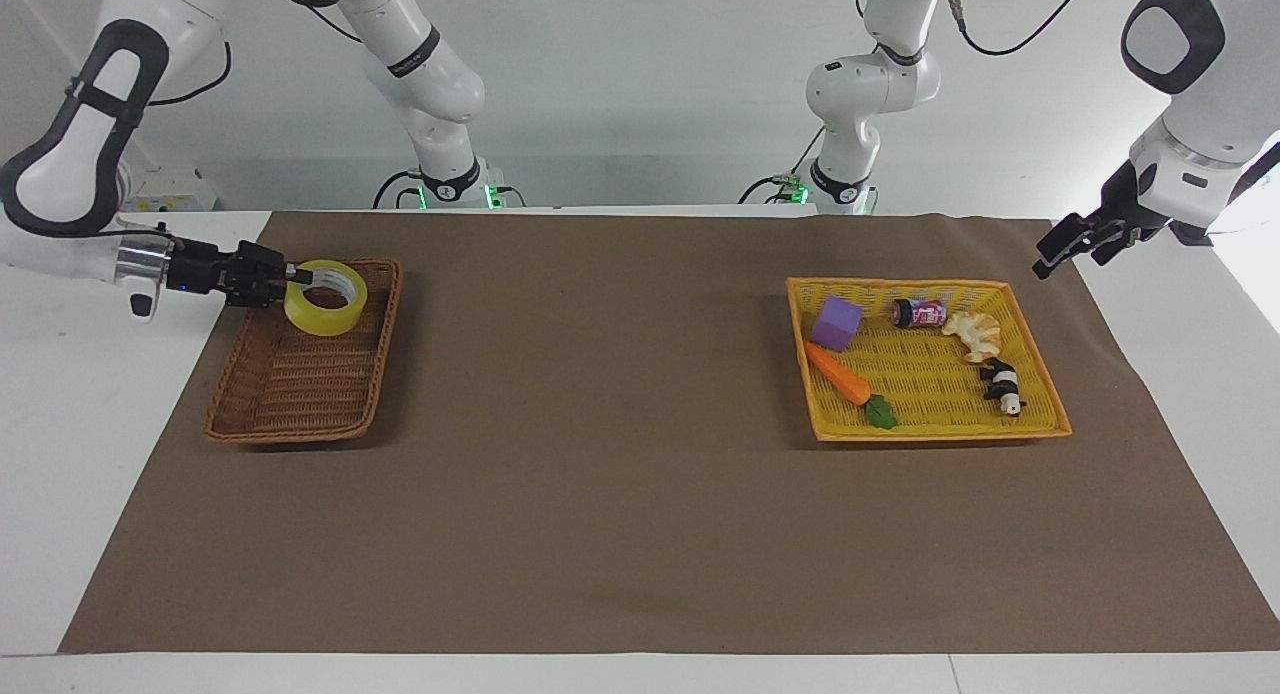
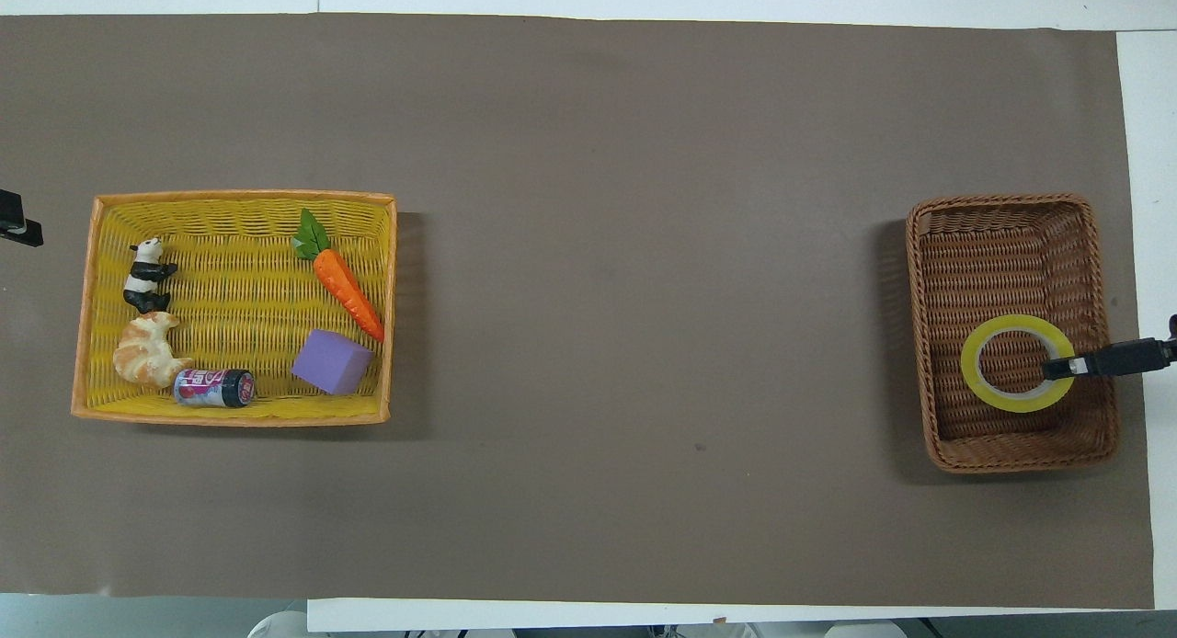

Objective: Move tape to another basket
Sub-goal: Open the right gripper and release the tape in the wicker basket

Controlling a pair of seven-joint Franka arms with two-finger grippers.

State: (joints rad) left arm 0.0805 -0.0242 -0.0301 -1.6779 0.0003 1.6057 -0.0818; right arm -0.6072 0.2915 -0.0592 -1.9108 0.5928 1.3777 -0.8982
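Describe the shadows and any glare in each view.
Facing view: soft dark shadows lie on the brown cloth beside the wicker basket and under the yellow basket's rim; bright wash at the edge by the left gripper. Overhead view: shadows beside both baskets; no glare on the tape, which the right gripper holds.
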